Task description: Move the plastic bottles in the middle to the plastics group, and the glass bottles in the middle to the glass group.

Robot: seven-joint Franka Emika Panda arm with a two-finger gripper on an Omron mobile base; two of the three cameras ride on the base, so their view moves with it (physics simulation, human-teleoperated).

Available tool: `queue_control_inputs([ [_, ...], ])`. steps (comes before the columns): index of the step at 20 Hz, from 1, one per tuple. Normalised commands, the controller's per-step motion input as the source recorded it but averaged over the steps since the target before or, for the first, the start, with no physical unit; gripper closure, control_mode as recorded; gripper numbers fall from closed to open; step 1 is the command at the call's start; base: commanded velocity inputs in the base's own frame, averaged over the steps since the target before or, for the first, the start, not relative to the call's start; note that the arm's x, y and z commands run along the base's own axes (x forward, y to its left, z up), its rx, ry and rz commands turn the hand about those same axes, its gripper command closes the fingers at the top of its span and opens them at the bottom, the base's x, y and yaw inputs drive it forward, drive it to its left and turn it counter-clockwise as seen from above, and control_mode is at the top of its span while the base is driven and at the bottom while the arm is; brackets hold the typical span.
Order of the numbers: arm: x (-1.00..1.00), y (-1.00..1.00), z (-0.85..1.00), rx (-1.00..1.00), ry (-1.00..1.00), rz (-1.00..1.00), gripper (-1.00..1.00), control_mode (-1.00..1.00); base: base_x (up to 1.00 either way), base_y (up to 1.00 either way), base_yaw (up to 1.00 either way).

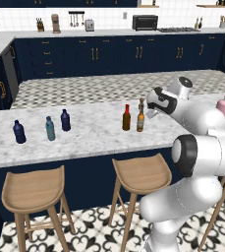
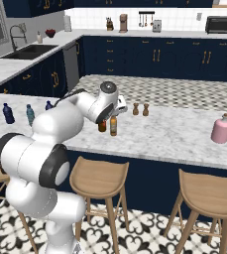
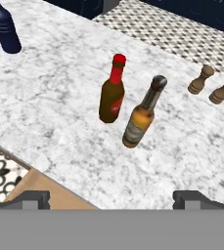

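**Gripper spread wide above the two glass bottles, nothing held**

The gripper [image 3: 111, 197] hangs over the marble counter [image 1: 89, 135] with its jaws fully apart and nothing between them. In the hand view the two dark fingertips [image 3: 33, 199] stand far to either side at the bottom, above the counter's near edge.

Just ahead of the gripper stand the two glass bottles of the middle set. The brown bottle with a red cap [image 3: 112, 91] is upright on the marble. The amber bottle [image 3: 142, 114], with a dark top and a pale label, stands just beside it, close but not touching. From the left base view the same pair, brown [image 1: 126, 118] and amber [image 1: 140, 118], sits near the middle of the counter, just left of the arm's hand.

Two small brown shakers [image 3: 201, 80] stand together further back on the counter, beyond the pair.

Well apart to the left, the pale teal bottle [image 1: 50, 129] stands upright between two navy bottles: one [image 1: 19, 132] on its left, the other [image 1: 65, 120] on its right and slightly further back. None of these three touch.

The pink bottle [image 2: 221, 129] stands alone near the counter's right end, well away from everything else.

Wooden stools [image 1: 33, 189] stand below the counter's near side.
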Motion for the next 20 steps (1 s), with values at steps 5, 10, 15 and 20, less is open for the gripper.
queue_control_inputs([
  [5, 0.2, 0.0, -0.15, -0.01, 0.01, 0.0, -1.0, -1.0, 0.0, 0.0, 0.0],
  [10, 0.17, 0.0, -0.03, 0.0, 0.02, -0.07, -1.0, -1.0, 0.0, 0.0, 0.0],
  [15, 0.03, 0.0, 0.0, 0.0, 0.0, -0.12, -1.0, -1.0, 0.0, 0.0, 0.0],
  [20, 0.0, 0.06, -0.12, 0.0, 0.0, -0.09, -1.0, -1.0, 0.0, 0.0, 0.0],
])
